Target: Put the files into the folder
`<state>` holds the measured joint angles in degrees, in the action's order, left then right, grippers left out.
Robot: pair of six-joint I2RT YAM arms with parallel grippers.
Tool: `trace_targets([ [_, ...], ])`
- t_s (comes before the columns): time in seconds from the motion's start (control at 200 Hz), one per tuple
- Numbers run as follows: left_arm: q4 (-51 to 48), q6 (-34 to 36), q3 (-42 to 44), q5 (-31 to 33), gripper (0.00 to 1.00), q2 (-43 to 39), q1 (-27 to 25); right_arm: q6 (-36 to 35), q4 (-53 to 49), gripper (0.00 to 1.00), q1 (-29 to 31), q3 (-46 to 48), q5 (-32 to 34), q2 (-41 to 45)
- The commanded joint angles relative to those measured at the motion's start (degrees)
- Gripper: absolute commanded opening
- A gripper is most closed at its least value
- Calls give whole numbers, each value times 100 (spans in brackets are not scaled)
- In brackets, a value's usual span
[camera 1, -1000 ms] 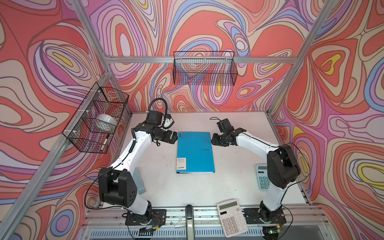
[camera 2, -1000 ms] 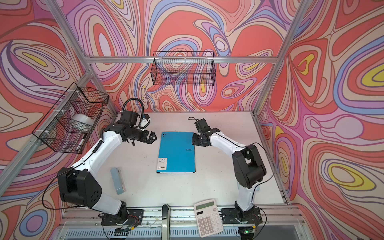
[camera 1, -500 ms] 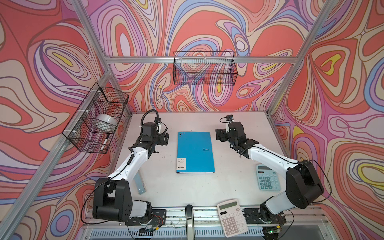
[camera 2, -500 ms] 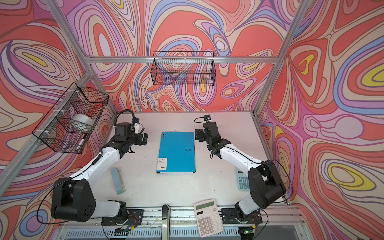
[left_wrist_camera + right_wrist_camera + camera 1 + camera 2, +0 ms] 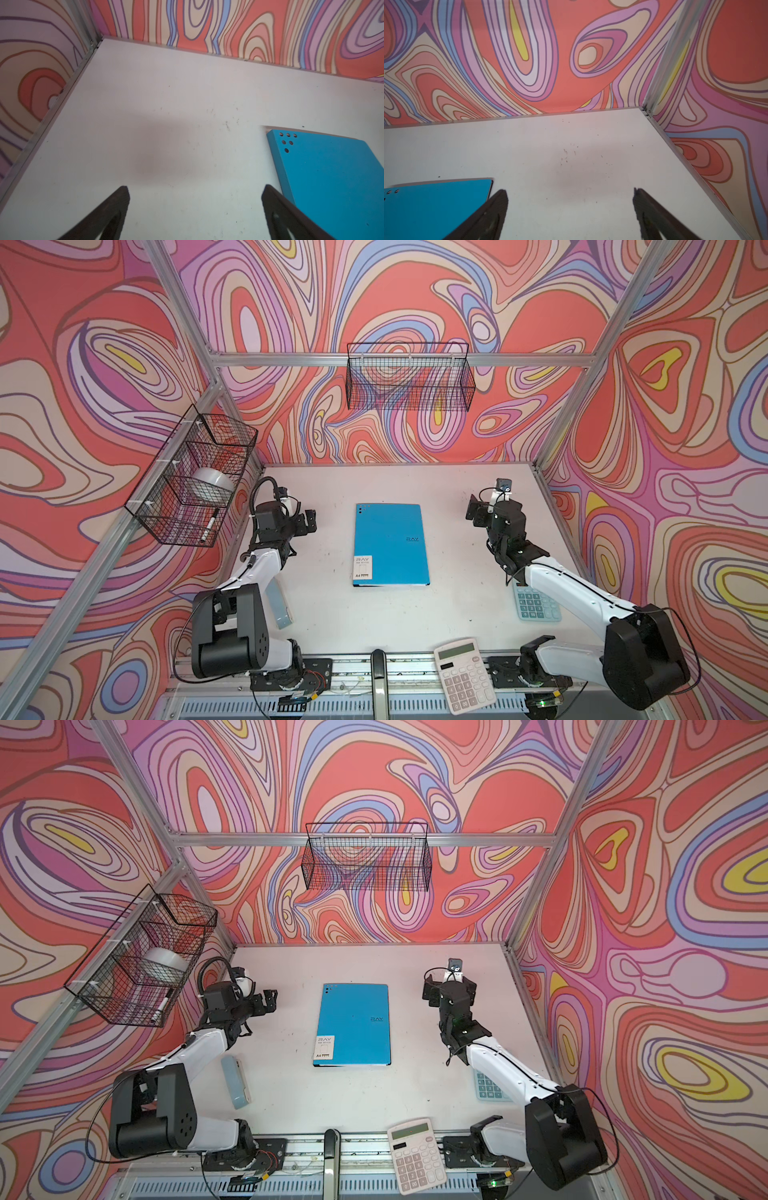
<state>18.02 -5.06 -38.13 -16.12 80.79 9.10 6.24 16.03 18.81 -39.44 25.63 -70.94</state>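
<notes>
The blue folder point(image 5: 390, 543) point(image 5: 353, 1025) lies closed and flat in the middle of the white table, its A4 label at the near left corner. The files are hidden; no loose sheet shows in any view. My left gripper point(image 5: 309, 522) point(image 5: 270, 1000) hovers open to the left of the folder's far corner, apart from it. My right gripper point(image 5: 478, 512) point(image 5: 430, 990) hovers open to the right of the far corner, also apart. The left wrist view has the folder point(image 5: 332, 176) beside the open gripper point(image 5: 195, 191). In the right wrist view the folder's corner point(image 5: 431, 205) lies beside the open gripper point(image 5: 571, 193).
A white calculator point(image 5: 463, 676) lies at the front edge, and a teal calculator point(image 5: 536, 605) under my right arm. A grey-blue bar point(image 5: 280, 605) lies by my left arm. Wire baskets hang on the left wall point(image 5: 191, 481) and the back wall point(image 5: 409, 377).
Both grippers have drawn away from the folder's far corners, left one leftwards, right one rightwards. The right jaws have spread wider. The folder has not moved.
</notes>
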Motion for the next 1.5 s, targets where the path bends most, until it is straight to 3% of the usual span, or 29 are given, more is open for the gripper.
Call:
trace_targets([
  [0.0, 1300, -146, 535, -936, 100, -125, 32, -43, 734, 98, -179, 421, 256, 271],
  [0.085, 2092, -197, 1119, -918, 100, -323, 46, -106, 1104, 98, -331, 752, 248, 411],
  [0.275, 1949, 223, 1775, -925, 100, -866, 44, -342, 1230, 98, -378, 1170, 558, 502],
  [0.431, 3140, 108, 1972, -801, 100, -221, 52, -552, 1802, 99, -416, 1705, 724, 491],
  [0.526, 3325, -18, 1820, -558, 100, 311, 55, -474, 2507, 98, -495, 2016, 404, 332],
  [0.631, 3556, 151, 2033, -717, 100, 233, 0, -605, 3290, 99, -571, 2153, 154, -189],
  [0.711, 4269, 41, 2235, -712, 100, 426, -4, -859, 3934, 99, -602, 2223, 30, -711],
  [0.826, 3965, 135, 2205, -703, 100, 294, -15, -884, 5129, 98, -791, 2417, -43, -1525],
  [0.897, 4667, 417, 2541, -207, 100, 506, -356, -810, 5418, 99, -977, 2432, -313, -1858],
  [0.957, 6045, 425, 2835, -121, 100, 1102, -487, -741, 5755, 99, -1089, 2464, -382, -2146],
  [1.042, 4652, 530, 2584, -12, 100, 489, -488, -628, 6185, 98, -1191, 2511, -412, -2511],
  [1.122, 4757, 378, 2289, 1, 100, 888, -469, -636, 6062, 99, -1282, 2404, -752, -2662],
  [1.197, 3104, 540, 1700, -51, 100, 600, -471, -624, 5725, 98, -1340, 2149, -909, -2819],
  [1.262, 3738, 459, 1816, 11, 100, 825, -506, -561, 5040, 98, -1397, 1855, -1006, -2798],
  [1.322, 3151, 517, 1682, 32, 100, 667, -506, -538, 4460, 98, -1559, 1514, -1438, -2797],
  [1.377, 3520, 480, 1760, 38, 100, 763, -506, -387, 3818, 99, -1725, 1246, -1742, -2770],
  [1.493, 3341, 507, 1748, 30, 100, 681, -506, -334, 3891, 99, -1891, 1255, -1974, -2776],
])
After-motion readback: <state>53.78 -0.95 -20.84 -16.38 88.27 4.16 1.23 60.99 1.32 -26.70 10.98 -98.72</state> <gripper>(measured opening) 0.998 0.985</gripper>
